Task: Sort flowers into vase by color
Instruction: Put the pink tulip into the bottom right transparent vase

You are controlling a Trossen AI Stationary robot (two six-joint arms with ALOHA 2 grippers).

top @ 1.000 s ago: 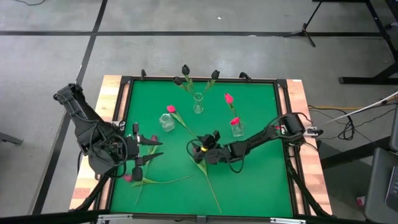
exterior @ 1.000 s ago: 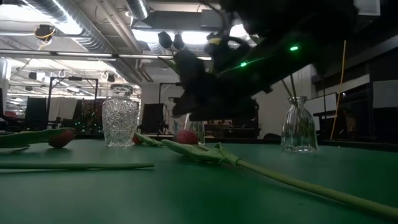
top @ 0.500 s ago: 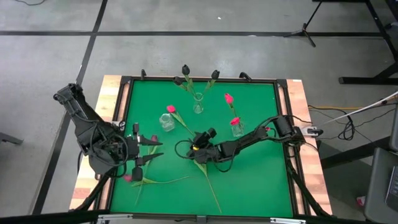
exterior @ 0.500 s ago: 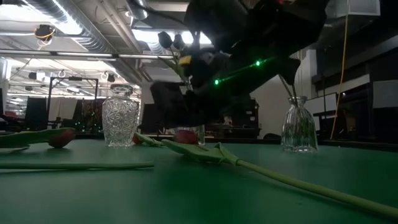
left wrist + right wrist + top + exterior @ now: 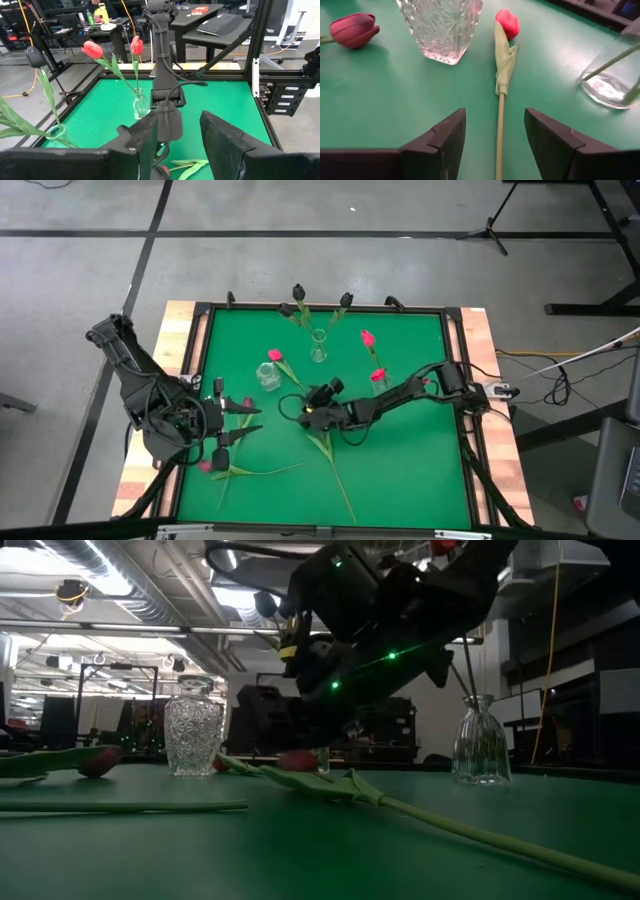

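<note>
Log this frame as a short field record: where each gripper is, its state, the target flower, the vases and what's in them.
right gripper: open, mid-table, straddling the stem of the pink tulip lying flat
left gripper: open, waiting at the table's left edge
cut-glass vase: empty, beside the pink tulip's head
far vase: holds the dark tulips
right-hand vase: holds two pink-red tulips
magenta tulip: lying on the mat, on the cut-glass vase's other side from the pink tulip
progress: several flowers not yet in a vase
</note>
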